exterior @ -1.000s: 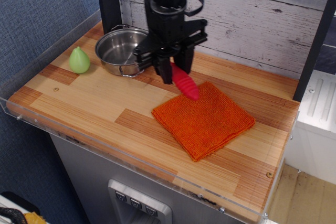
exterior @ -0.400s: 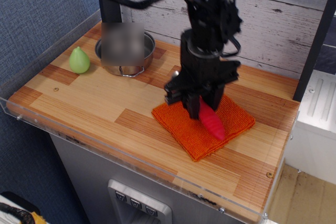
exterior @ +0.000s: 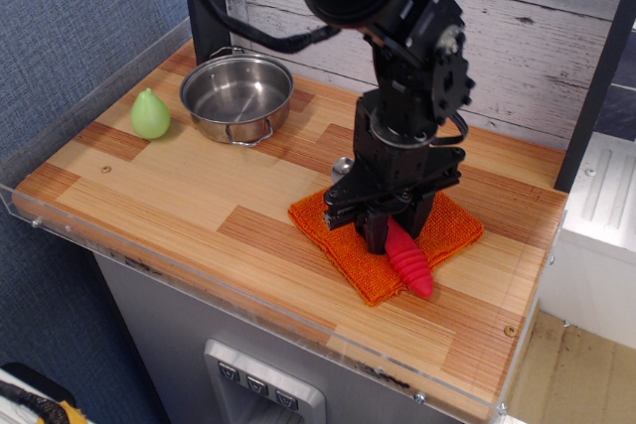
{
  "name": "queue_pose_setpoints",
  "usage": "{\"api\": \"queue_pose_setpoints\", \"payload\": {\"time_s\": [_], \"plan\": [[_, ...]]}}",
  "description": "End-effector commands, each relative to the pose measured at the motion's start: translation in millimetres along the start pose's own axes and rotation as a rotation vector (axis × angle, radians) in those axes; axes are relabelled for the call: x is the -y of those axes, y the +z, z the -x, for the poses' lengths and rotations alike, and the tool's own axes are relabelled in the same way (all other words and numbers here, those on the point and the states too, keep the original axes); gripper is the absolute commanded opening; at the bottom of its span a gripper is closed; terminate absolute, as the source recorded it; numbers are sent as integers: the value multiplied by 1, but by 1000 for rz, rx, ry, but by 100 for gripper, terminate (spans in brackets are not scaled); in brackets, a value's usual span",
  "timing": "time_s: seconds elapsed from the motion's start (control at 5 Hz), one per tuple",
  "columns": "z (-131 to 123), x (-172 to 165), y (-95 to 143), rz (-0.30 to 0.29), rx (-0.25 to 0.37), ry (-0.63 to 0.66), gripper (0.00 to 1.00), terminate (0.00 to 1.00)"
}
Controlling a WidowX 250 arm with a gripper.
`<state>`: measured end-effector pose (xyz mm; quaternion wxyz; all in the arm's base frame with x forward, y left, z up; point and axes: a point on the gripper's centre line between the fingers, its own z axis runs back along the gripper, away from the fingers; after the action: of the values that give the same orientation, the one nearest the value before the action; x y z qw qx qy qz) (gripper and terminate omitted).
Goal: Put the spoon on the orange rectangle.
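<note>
A matte black robot arm (exterior: 397, 57) built of chunky rounded joint housings, with small silver screws dotting the wrist casing and a thick black cable looping along its upper links. It ends in a black gripper (exterior: 386, 228) with a wide crossbar and two blunt, squared fingers (exterior: 372, 232).

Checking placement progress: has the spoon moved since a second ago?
Yes. The spoon, shut in the gripper, went from near the steel pot rightward and toward the front edge, now over the orange cloth.
</note>
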<state>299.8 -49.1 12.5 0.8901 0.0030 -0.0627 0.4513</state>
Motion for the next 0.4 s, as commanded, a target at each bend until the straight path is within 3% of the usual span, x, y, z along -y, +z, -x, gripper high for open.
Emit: {"api": "queue_pose_setpoints", "payload": {"time_s": [0.0,0.2], "plan": [[14,-11,22,49,9,-1,100,0],[9,-13,37,60,27,-2,100,0]]}}
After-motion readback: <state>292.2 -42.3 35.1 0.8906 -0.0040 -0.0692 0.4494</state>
